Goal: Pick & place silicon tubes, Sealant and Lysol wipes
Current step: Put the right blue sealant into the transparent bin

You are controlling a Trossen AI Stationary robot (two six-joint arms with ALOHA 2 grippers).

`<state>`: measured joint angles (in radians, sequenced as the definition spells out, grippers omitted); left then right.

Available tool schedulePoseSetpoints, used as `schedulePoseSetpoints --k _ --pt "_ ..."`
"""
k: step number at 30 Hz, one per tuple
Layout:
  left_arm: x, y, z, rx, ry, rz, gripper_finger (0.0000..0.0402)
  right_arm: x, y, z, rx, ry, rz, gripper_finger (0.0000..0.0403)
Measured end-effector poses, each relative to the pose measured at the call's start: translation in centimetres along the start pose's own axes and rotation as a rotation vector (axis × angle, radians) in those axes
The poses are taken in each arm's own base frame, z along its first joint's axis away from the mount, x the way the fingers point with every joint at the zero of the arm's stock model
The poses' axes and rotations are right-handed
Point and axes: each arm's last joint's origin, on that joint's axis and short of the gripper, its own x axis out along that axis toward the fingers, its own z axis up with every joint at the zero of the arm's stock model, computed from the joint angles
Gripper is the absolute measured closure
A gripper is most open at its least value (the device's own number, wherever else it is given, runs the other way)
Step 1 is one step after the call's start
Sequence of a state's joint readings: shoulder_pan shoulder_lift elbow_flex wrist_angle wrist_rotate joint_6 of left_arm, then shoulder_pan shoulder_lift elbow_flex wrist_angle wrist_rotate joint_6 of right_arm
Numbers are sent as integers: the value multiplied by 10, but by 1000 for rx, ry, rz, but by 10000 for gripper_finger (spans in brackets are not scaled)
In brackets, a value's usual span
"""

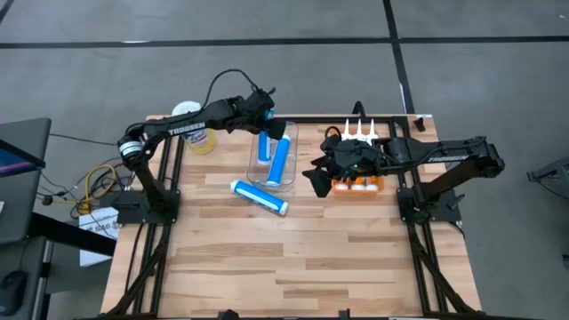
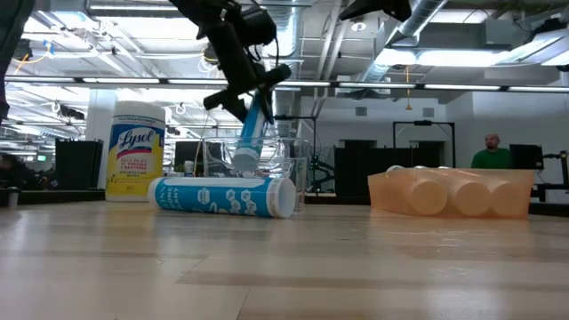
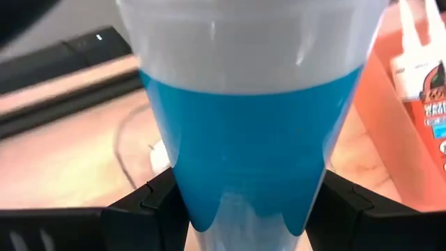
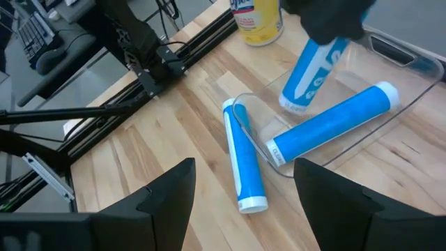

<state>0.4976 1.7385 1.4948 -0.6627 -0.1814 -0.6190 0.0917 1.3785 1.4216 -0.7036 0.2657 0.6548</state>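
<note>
At the upper centre of the high view, the left gripper (image 1: 264,120) is pinching a blue silicone tube (image 2: 250,135) and holding it tilted over the clear bin (image 1: 286,173), probably so it can drop in beside the tube already lying there (image 1: 280,162). A third tube (image 1: 260,197) is lying on the table (image 1: 293,267) just below the bin. The right gripper (image 1: 317,180) is waiting with fingers spread above the orange tray of sealant (image 1: 360,185). The Lysol wipes (image 1: 199,135) are standing at the upper left.
</note>
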Motion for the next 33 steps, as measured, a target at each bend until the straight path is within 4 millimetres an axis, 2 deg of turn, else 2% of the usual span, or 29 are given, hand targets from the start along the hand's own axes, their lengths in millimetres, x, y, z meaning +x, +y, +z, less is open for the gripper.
schedulePoseSetpoints --k 8,23,33 --pt "23 -3 -9 -12 81 -7 200 0 1 -1 -4 0 2 168" --pt "23 -2 -16 -13 118 42 200 -2 5 -4 -24 -7 -2 168" --pt "54 -7 -33 10 217 66 200 -3 8 -6 -31 -4 5 168"
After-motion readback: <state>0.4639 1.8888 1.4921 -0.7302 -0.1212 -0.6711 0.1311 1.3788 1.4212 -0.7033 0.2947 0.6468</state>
